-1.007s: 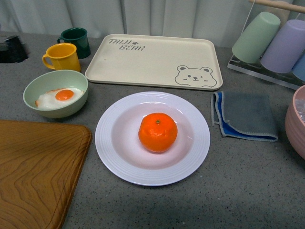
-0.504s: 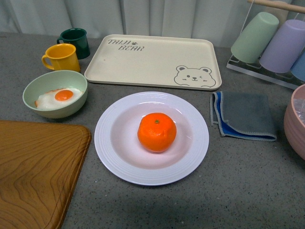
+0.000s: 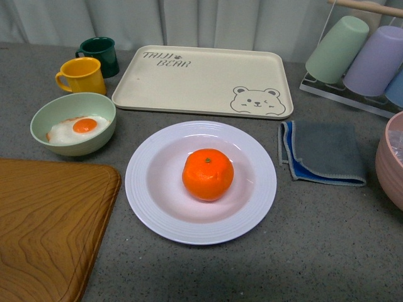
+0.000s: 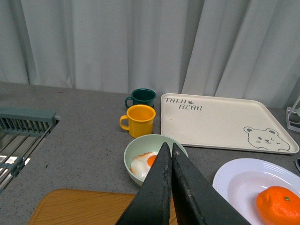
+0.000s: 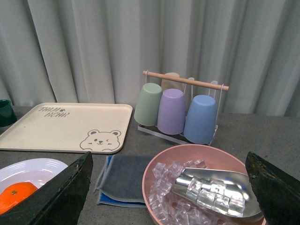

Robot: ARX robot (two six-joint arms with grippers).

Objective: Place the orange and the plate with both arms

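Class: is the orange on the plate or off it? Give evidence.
On it: the orange sits centred in the plate, white rim visible all round.

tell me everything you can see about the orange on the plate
The orange is a round, bright mandarin with glossy skin and a small green stem dot facing up. It looks whole and unpeeled. It sits roughly centred in the well of the white ridged plate, and the plate is all that it touches.
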